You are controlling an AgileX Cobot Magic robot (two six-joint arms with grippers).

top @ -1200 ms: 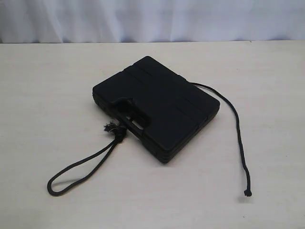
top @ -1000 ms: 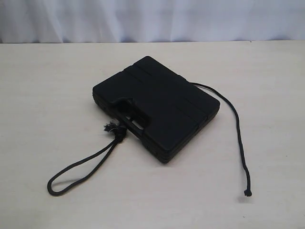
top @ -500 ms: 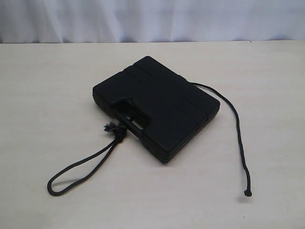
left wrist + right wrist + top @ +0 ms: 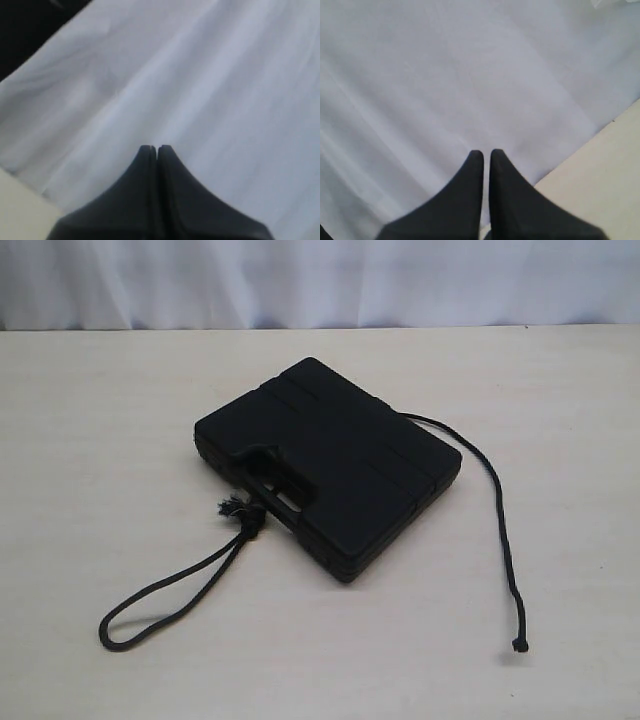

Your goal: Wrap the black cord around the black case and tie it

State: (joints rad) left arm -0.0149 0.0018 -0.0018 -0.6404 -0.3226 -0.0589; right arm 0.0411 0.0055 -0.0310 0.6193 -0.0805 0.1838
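exterior view: we see a pale tabletop (image 4: pixel 90 440) carrying the black case (image 4: pixel 330 455) and the black cord (image 4: pixel 249 521), a white curtain (image 4: pixel 320 280) behind; left gripper (image 4: pixel 157 148) and right gripper (image 4: pixel 486 153) pinched closed, empty.

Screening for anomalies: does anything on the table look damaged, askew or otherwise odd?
One end of the black cord, beside the handle slot of the black case, is frayed into a tuft. The case lies at an angle to the table edge. Nothing else stands out.
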